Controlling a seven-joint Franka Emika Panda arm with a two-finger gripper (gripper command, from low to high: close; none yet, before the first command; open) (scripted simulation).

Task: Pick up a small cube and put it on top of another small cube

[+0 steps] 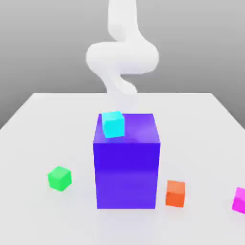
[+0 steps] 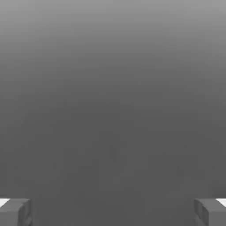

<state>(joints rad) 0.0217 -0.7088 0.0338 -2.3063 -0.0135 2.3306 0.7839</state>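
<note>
no writing or brand marks can be read on anything here. the tabletop (image 1: 43, 124) is a plain pale, matte slab whose far edge runs straight across behind the arm, and its side edges angle outward toward the near side. the small magenta cube (image 1: 239, 200) sits on the tabletop at the near right of the exterior view, partly cut by the picture's edge. the small green cube (image 1: 59, 178) rests on the tabletop at the near left, well apart from the magenta one, with open surface all around it. between them stands a tall blue-violet block (image 1: 127, 172), smooth and slightly glossy, with sharp square edges. a small cyan cube (image 1: 113, 124) lies on the block's top near its left near corner. a small orange cube (image 1: 175, 193) sits on the tabletop just beside the block's near right corner. the white, rounded arm (image 1: 123, 57) rises behind the block. in the hand view the end effector (image 2: 113, 212) is released, its two grey fingertips (image 2: 15, 212) standing wide apart with nothing between them, against a flat grey background.
</note>
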